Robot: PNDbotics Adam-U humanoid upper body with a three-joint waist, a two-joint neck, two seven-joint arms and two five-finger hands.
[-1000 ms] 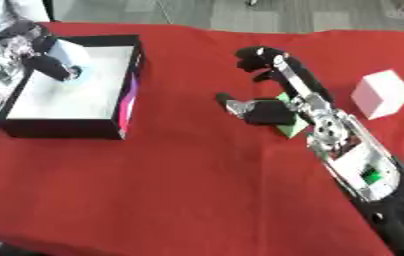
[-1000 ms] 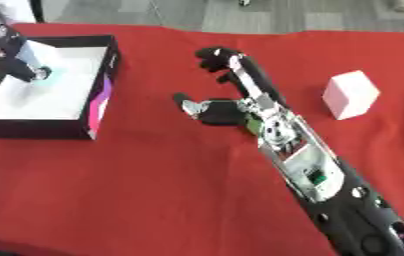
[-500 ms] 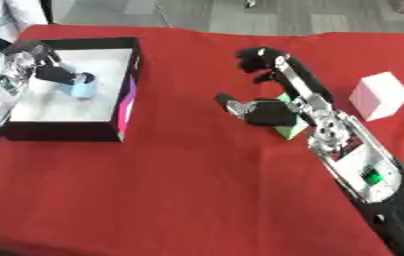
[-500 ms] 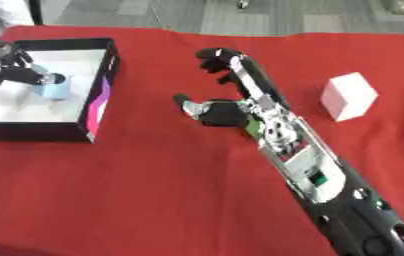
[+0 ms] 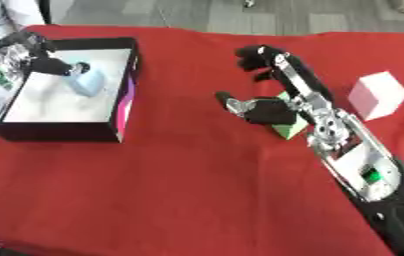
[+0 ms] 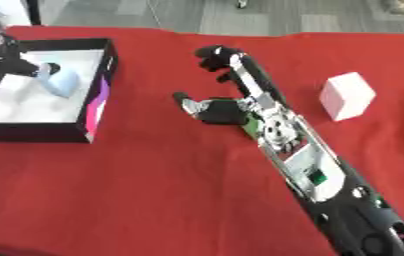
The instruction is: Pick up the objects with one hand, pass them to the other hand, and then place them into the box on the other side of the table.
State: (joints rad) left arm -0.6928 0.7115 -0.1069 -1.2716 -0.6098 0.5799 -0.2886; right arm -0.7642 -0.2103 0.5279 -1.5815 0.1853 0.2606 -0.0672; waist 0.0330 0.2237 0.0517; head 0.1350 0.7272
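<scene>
Black box (image 5: 125,105) at table's (image 5: 179,190) left edge, white inside. Pale blue object (image 5: 86,82) lies in box near far wall. Left hand (image 5: 39,60) over box's far-left corner, fingers touching blue object; whether pinching, cannot tell. Right hand (image 5: 271,85) mid-table, fingers spread, thumb out, green block (image 5: 286,129) beneath palm. White cube (image 5: 377,95) near right edge.

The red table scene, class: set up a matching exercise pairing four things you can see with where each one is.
Things:
1. light blue object
2. green block
3. white cube
4. left hand

Places:
A. under the right hand on the red cloth
B. lying inside the black box
C. alone on the cloth, right of the right arm
D. over the box's far left corner

Pairs: 1-B, 2-A, 3-C, 4-D
</scene>
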